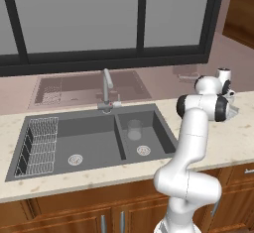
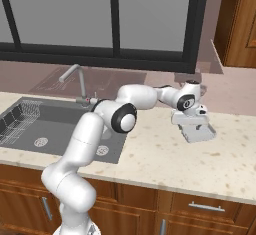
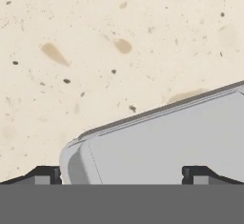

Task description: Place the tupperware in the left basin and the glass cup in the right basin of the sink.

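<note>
I have the gripper (image 3: 122,176) spread wide just over the tupperware (image 3: 167,142) — one fingertip (image 3: 45,174) just outside its edge, the other over the tupperware itself, nothing clamped. The tupperware lies flat on the speckled counter (image 2: 165,161), well to the right of the sink (image 1: 64,162). The glass cup (image 1: 134,129) stands upright in the right basin (image 1: 149,138) — behind its drain. The left basin (image 1: 89,145) holds a wire rack (image 1: 39,145).

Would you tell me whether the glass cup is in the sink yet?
Yes: the glass cup stands upright in the right basin, near its drain.
</note>
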You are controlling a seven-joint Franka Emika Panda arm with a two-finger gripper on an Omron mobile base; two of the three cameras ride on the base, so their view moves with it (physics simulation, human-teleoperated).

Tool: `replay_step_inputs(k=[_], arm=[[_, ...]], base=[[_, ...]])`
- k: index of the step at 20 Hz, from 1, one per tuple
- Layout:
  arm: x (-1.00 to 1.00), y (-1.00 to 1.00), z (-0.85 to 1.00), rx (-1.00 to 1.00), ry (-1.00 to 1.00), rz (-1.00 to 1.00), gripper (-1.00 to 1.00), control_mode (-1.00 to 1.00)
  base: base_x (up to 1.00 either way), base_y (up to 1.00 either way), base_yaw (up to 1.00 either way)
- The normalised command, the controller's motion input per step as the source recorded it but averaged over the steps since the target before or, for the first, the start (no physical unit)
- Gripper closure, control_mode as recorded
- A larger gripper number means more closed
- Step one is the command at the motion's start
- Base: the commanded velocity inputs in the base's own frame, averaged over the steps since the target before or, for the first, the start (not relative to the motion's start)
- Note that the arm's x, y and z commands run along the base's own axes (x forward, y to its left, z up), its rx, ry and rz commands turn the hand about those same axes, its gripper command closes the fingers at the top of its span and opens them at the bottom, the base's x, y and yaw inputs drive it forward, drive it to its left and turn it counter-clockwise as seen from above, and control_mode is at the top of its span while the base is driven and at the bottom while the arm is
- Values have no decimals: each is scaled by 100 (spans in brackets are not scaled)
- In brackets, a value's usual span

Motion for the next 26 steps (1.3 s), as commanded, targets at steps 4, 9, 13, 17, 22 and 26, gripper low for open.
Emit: replay_step_inputs(k=[4,9,13,17,22,26], arm=[[-6,0,-2,0,4,0,-100,-100],[0,-1,0,0,0,0,-100,-100],[-8,-1,0,0,0,0,-100,-100],[-20,0,0,0,0,0,-100,-100],[-26,0,0,1,0,0,-100,-100],[-24,0,0,0,1,0,-100,-100]], base=[[0,0,0],[0,0,0],[0,0,0],[0,0,0],[0,0,0],[0,0,0]])
